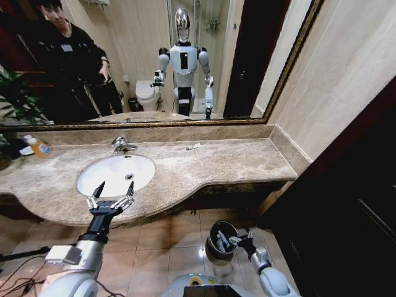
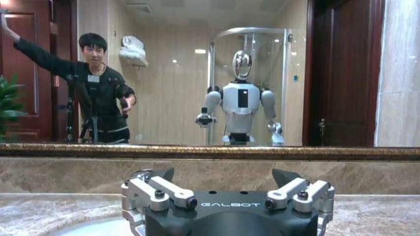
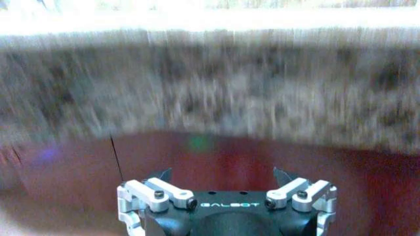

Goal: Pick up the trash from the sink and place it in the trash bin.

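On both pincer bases: "GALBOT".

Head camera looks down over the sink point(image 1: 116, 175); the left wrist camera faces the mirror, the right one the marble counter point(image 2: 367, 216) closely.

The left arm reaches forward and up from the robot's near-left side, its dark wrist section rising from a pale forearm. The left end effector point(image 1: 114, 189) is raised with its two black-tipped fingers point(image 1: 98, 189) spread wide apart and pointing up and away, nothing between them; from its own wrist camera point(image 2: 223, 176) the same wide spread shows, the silver linkages splayed to either side. The right arm hangs low on the near right, bent at the elbow, forearm angled up and inward. The right end effector point(image 1: 239, 237) has its fingers parted too point(image 3: 223, 175), holding nothing.
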Motion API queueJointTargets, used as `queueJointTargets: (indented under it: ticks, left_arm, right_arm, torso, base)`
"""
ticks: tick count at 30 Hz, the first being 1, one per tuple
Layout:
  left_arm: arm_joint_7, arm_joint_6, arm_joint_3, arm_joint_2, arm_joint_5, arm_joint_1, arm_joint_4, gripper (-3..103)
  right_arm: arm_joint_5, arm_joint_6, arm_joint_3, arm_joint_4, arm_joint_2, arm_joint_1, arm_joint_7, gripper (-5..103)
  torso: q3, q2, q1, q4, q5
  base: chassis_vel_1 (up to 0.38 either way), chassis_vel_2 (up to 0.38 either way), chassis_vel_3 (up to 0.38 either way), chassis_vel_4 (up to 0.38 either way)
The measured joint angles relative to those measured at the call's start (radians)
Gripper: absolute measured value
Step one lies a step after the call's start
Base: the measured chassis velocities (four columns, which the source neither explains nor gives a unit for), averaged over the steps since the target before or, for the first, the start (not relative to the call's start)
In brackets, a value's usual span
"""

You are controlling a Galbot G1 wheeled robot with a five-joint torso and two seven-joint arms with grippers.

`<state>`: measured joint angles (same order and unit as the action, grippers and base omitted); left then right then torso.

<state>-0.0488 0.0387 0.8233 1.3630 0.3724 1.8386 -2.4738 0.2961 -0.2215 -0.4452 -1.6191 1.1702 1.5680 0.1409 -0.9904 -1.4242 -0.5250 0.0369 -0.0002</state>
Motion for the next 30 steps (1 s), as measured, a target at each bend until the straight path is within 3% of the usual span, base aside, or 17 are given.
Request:
queueJointTargets:
  ticks: [3,5,10,13,17,19,21,22,24,27,28,30]
  left_arm:
    - [0.0,0.0,0.0,0.0,0.0,0.0,0.0,100]
    - [0.0,0.0,0.0,0.0,0.0,0.0,0.0,100]
    - [0.0,0.0,0.0,0.0,0.0,0.0,0.0,100]
    - [0.0,0.0,0.0,0.0,0.0,0.0,0.0,100]
    - [0.0,0.0,0.0,0.0,0.0,0.0,0.0,100]
    - [0.0,0.0,0.0,0.0,0.0,0.0,0.0,100]
    - [0.0,0.0,0.0,0.0,0.0,0.0,0.0,100]
    - [0.0,0.0,0.0,0.0,0.0,0.0,0.0,100]
    - [0.0,0.0,0.0,0.0,0.0,0.0,0.0,100]
    - [0.0,0.0,0.0,0.0,0.0,0.0,0.0,100]
    - [0.0,0.0,0.0,0.0,0.0,0.0,0.0,100]
    - [0.0,0.0,0.0,0.0,0.0,0.0,0.0,100]
  right_arm:
    - [0.016,0.028,-0.084,-0.135,0.022,0.048,0.083,100]
    - [0.072,0.038,-0.13,-0.284,-0.003,0.088,0.117,100]
    - [0.114,0.087,-0.166,-0.438,-0.034,0.095,0.118,100]
    - [0.128,0.182,-0.147,-0.545,-0.071,0.018,0.073,100]
    - [0.16,0.261,-0.093,-0.58,-0.122,-0.076,0.013,100]
    - [0.218,0.321,-0.041,-0.585,-0.189,-0.156,-0.045,100]
    - [0.241,0.34,-0.027,-0.586,-0.214,-0.181,-0.057,100]
    - [0.283,0.372,-0.006,-0.586,-0.263,-0.224,-0.063,100]
    - [0.333,0.398,0.012,-0.573,-0.32,-0.277,-0.045,100]
    - [0.354,0.406,0.018,-0.554,-0.343,-0.304,-0.027,100]
    - [0.409,0.409,0.043,-0.457,-0.412,-0.405,0.032,100]
    - [0.45,0.416,0.082,-0.381,-0.449,-0.488,0.103,100]
  torso:
    - [0.0,0.0,0.0,-0.0003,0.0007]
    - [0.0,0.0,0.0,0.0,0.0]
    - [0.0,0.0,0.0,-0.0002,-0.0001]
    - [0.0,0.0,0.0,-0.0001,0.0002]
    - [0.0,0.0,0.0,-0.0001,0.0003]
    - [0.0,0.0,0.0,0.0001,0.0003]
    - [0.0,0.0,0.0,0.0001,0.0005]
    - [0.0,0.0,0.0,0.0001,0.0003]
    - [0.0,0.0,0.0,-0.0001,0.0]
    - [0.0,0.0,0.0,0.0,0.0001]
    - [0.0,0.0,0.0,-0.0002,0.0004]
    - [0.0,0.0,0.0,-0.0001,0.0001]
  base:
    - [0.0,0.0,0.0,0.0]
    - [0.0,0.0,0.0,0.0]
    - [0.0,0.0,0.0,0.0]
    - [0.0,0.0,0.0,0.0]
    - [0.0,0.0,0.0,0.0]
    - [0.0,0.0,0.0,0.0]
    - [0.0,0.0,0.0,0.0]
    - [0.0,0.0,0.0,0.0]
    - [0.0,0.0,0.0,0.0]
    - [0.0,0.0,0.0,0.0]
    - [0.0,0.0,0.0,0.0]
    - [0.0,0.0,0.0,0.0]
